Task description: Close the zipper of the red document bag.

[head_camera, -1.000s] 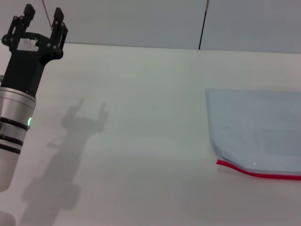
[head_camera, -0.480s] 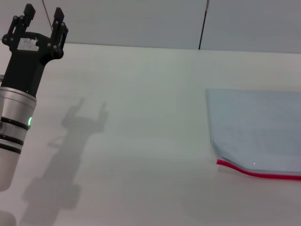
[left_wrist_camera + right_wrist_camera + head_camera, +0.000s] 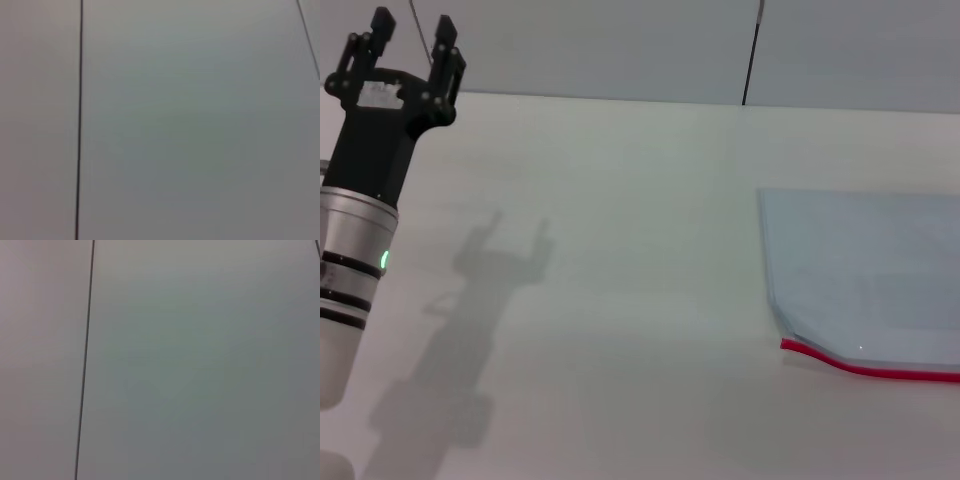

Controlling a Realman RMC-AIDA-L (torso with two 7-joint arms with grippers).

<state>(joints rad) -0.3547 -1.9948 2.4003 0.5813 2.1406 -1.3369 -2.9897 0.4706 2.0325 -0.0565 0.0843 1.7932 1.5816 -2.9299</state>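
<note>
The red document bag (image 3: 865,270) is seen lying flat on the white worktop (image 3: 620,250), toward the worktop's right edge, as a pale-blue translucent pouch with a rounded near-left corner. The zipper (image 3: 870,364) is shown as a thin bright-red strip along the bag's near long edge, slightly curved where it starts at that corner. The bag and the zipper are cut off by the right border of the head view, so the zipper's far end and any slider cannot be made out, and whether the edge is closed cannot be told. Only blank grey wall panels with dark seams are shown in both wrist views. The left pincer (image 3: 411,40) is held raised near the worktop's far-left corner, well apart from the bag; its two black fingers are spread with nothing between them. The right pincer is not seen in any view.
</note>
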